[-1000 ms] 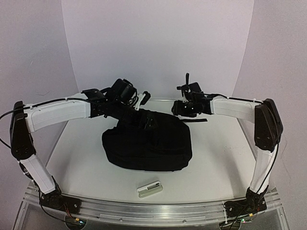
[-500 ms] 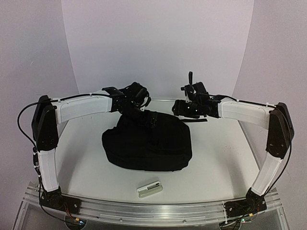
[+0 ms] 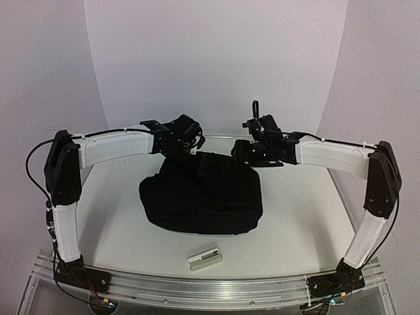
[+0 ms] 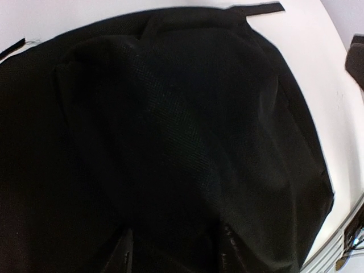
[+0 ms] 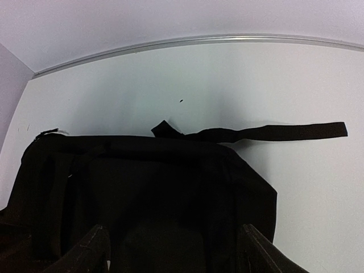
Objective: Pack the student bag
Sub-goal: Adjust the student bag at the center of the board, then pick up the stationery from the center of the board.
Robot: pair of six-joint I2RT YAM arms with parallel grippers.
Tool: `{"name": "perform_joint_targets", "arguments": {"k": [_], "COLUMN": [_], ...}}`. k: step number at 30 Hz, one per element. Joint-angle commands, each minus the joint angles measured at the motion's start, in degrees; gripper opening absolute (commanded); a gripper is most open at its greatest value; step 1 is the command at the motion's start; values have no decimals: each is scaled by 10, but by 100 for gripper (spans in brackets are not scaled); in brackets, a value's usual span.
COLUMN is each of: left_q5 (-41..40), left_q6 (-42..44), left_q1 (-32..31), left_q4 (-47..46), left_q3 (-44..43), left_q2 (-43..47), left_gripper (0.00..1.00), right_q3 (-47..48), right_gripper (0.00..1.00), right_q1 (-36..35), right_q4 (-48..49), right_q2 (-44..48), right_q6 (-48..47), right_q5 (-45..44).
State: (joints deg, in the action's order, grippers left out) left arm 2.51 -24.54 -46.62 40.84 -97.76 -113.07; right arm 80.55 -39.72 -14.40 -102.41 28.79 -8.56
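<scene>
The student bag is a big black fabric backpack lying in the middle of the white table. It fills the left wrist view and the lower half of the right wrist view. My left gripper hovers over the bag's far left corner; its fingers stand apart over the dark fabric and hold nothing. My right gripper is at the bag's far right corner, open wide and empty, its fingertips on either side of the bag's edge.
A black strap lies flat on the table behind the bag, towards the right. A small white oblong object lies near the front edge. The table's back rim and the curved white backdrop are close behind both grippers.
The left arm has folded up, and its gripper stayed over the bag's far left corner. The right gripper crept left towards the bag. The bag's shape barely changed.
</scene>
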Motion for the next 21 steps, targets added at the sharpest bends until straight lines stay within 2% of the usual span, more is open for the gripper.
{"name": "perform_joint_targets", "arguments": {"k": [1, 4, 7, 14, 21], "left_q5": [43, 55, 64, 98, 101], "left_q6": [-15, -22, -27, -35, -35], "left_q1": [33, 43, 46, 55, 56], "left_q4": [-30, -40, -59, -95, -104], "left_q3": [43, 67, 92, 120, 127], "left_q2": [51, 59, 72, 82, 85], "left_gripper": [39, 28, 23, 18, 17], "right_q3": [8, 20, 33, 76, 107], "right_gripper": [73, 72, 71, 73, 71], "right_q1": [-27, -45, -65, -110, -130], "right_q4": [-2, -2, -1, -2, -39], "right_q2": [30, 22, 6, -35, -73], "right_q6": [19, 26, 32, 33, 25], "right_q5": [-4, 14, 30, 38, -8]}}
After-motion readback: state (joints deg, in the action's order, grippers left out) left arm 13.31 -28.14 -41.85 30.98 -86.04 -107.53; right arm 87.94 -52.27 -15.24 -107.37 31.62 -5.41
